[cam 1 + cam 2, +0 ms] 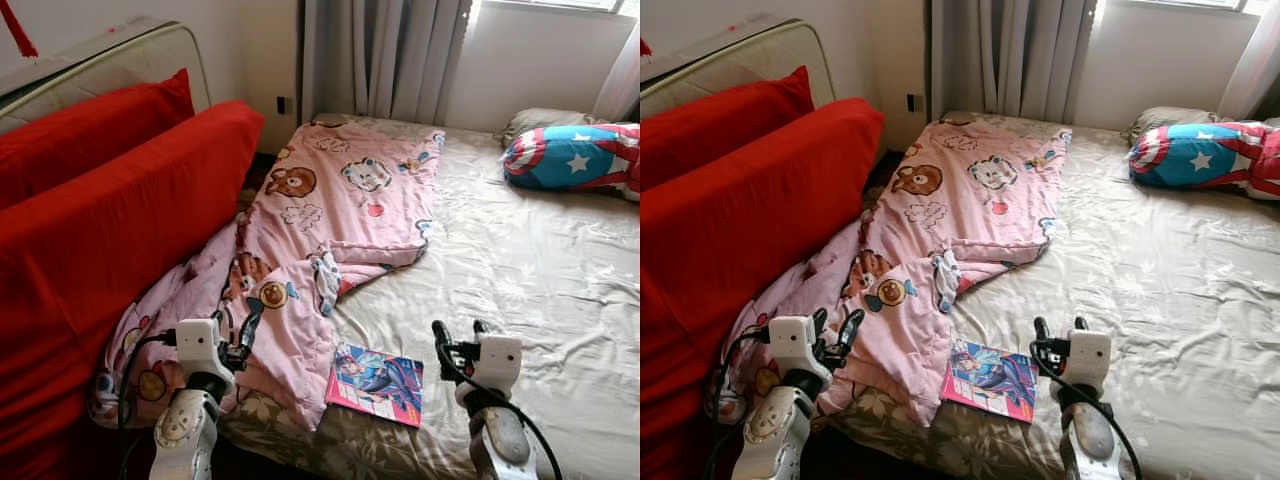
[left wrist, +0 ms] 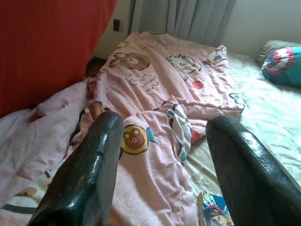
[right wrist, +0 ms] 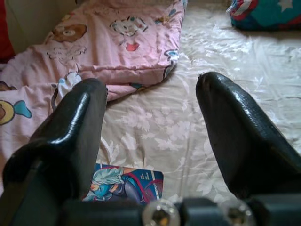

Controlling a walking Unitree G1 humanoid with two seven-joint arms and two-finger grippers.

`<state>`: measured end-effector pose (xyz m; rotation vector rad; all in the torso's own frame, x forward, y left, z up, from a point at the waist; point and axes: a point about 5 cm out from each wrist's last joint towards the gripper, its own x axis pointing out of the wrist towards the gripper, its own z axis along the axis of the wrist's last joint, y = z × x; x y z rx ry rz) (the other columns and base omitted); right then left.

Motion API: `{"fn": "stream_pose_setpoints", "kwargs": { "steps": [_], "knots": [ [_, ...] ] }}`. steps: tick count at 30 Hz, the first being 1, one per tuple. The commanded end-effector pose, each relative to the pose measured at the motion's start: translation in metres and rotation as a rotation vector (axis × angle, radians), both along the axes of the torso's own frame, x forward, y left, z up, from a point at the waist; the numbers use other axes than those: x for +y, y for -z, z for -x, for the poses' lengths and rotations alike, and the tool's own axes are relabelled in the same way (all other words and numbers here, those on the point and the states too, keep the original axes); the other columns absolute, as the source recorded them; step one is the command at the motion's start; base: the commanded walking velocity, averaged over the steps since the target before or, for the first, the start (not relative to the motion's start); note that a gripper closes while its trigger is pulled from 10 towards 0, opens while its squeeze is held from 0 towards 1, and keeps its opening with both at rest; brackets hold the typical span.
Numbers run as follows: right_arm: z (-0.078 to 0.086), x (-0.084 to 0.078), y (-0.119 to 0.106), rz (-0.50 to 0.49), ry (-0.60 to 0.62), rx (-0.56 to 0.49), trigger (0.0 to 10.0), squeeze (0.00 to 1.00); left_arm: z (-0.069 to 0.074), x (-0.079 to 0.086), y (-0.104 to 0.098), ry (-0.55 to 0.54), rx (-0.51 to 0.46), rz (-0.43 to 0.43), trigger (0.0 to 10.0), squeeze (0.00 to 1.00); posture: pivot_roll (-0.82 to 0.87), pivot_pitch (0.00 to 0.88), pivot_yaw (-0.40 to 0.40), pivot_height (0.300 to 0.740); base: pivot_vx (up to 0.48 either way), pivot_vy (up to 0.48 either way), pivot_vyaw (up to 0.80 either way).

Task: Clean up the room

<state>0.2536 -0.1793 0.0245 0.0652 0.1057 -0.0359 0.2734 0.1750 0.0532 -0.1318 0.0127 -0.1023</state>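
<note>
We are looking at a bedroom in a lived-in home. A bed (image 1: 520, 270) with a pale floral sheet takes up most of the room, and a rumpled pink blanket (image 1: 330, 215) printed with cartoon animals lies across its left side. A star-and-stripe pillow (image 1: 575, 158) rests near the head, by grey curtains (image 1: 385, 55) and a bright window (daylight falls over the sheet). Red cushions (image 1: 110, 215) lean alongside, and a colourful book (image 1: 376, 383) lies on the sheet.

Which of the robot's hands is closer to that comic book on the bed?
The right hand, just beside the comic book. The left hand is farther off, over the pink blanket.
</note>
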Motion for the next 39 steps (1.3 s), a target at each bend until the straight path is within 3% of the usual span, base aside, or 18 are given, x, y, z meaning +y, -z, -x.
{"fn": "stream_pose_setpoints", "kwargs": {
  "steps": [1, 6, 8, 39],
  "knots": [
    [-0.003, 0.005, -0.005, 0.008, -0.015, -0.002, 10.0, 0.0, 0.002, 0.003, 0.001, 0.019, 0.02, -0.004, 10.0, 0.0, -0.03, 0.002, -0.062, 0.705, 0.0, 0.0, 0.0],
    [-0.004, 0.005, -0.003, 0.003, -0.018, 0.02, 10.0, 0.0, 0.002, 0.009, 0.001, 0.007, 0.025, -0.01, 10.0, 0.0, -0.03, 0.003, -0.061, 0.705, 0.0, 0.0, 0.0],
    [-0.003, 0.005, -0.002, 0.006, -0.022, 0.03, 10.0, 0.0, 0.001, 0.012, -0.001, -0.006, 0.025, -0.01, 10.0, 0.0, -0.03, 0.003, -0.061, 0.685, 0.0, 0.0, 0.0],
    [0.0, 0.009, 0.008, 0.009, -0.068, 0.055, 10.0, 0.0, 0.003, 0.008, 0.0, 0.002, 0.044, -0.008, 10.0, 0.0, -0.03, 0.0, -0.057, 0.665, 0.0, 0.0, 0.0]
  ]
}}
